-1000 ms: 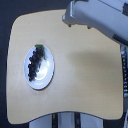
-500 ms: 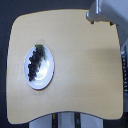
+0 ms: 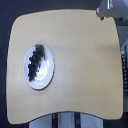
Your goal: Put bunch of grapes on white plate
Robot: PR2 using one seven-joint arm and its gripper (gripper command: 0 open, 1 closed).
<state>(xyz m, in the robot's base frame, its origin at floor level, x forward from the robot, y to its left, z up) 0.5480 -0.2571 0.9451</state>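
Observation:
The bunch of grapes (image 3: 35, 62) is a dark purple-black cluster with a bit of green stem at its top end, and it lies lengthwise on the white plate (image 3: 48, 70). The plate rests on the tan table at the exterior view's left. Only a grey part of the arm (image 3: 114, 7) shows, at the top right corner, far from the plate. The gripper's fingers are out of the frame, so nothing shows of how they stand.
The tan wooden table (image 3: 80, 65) has rounded corners and fills most of the view. A dark floor surrounds it. White frame parts (image 3: 65, 121) show below the table's near edge.
The grey arm has drawn back toward the top right corner and shows much less now. The grapes and the plate have not moved.

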